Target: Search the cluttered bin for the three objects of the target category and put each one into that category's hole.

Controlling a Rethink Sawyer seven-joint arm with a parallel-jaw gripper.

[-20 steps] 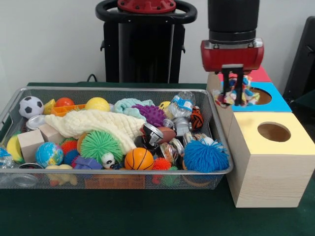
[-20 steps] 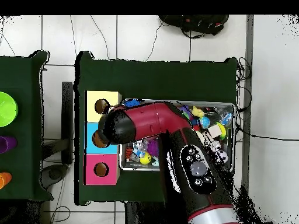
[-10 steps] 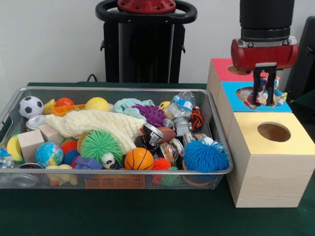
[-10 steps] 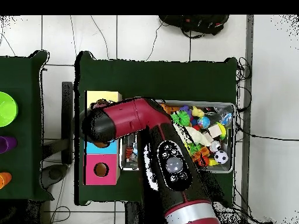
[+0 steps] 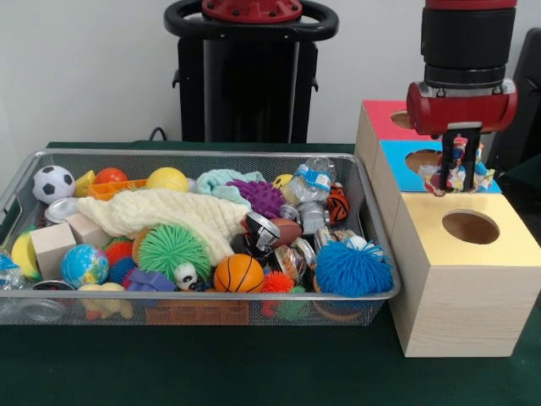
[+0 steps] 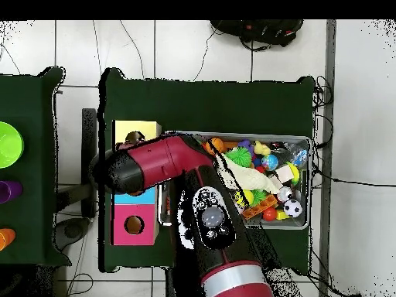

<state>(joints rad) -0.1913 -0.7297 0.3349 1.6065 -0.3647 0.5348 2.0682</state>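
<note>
Green table; jaws pinch multicoloured toy (image 5: 461, 172).

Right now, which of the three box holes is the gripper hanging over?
The yellow-topped box: the gripper, shut on a multicoloured toy, hangs over it, not the pink or blue hole.

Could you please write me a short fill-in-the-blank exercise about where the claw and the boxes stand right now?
1. The claw holds a multicoloured toy above the ____-topped box.
2. The box nearest the camera in the front view has a ____ top.
3. The basketball lies in the wire ____.

Missing words: yellow; yellow; bin
</note>
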